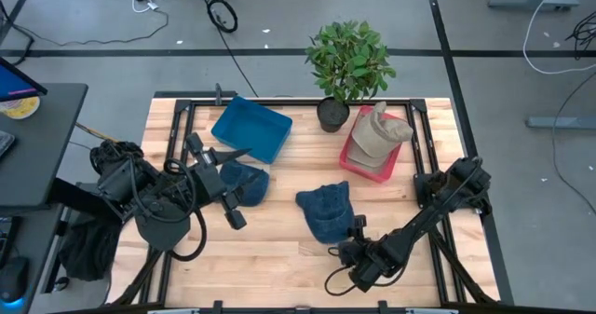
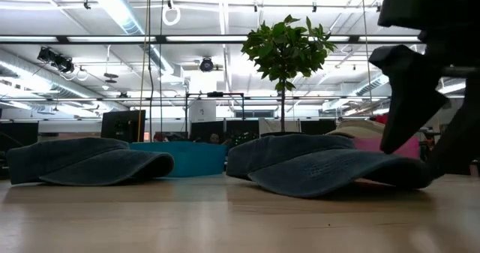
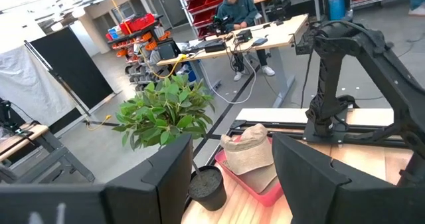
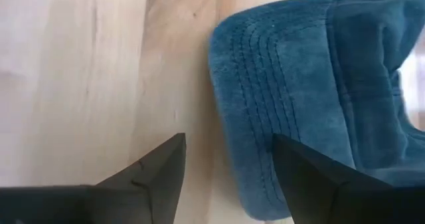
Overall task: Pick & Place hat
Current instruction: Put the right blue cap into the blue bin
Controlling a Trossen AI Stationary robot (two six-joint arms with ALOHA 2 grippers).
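Wooden table (image 1: 279, 249), two blue hats (image 1: 325, 211), bins (image 1: 251, 128)

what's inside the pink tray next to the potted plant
A beige fabric cap sits in the pink plastic tray, covering most of it. Whatever lies beneath the cap is hidden.

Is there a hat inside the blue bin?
No, the blue bin is empty; both blue hats lie on the table.

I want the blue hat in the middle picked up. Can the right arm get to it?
Probably yes. The right gripper sits just beside the blue hat, fingers open, with one finger over its brim.
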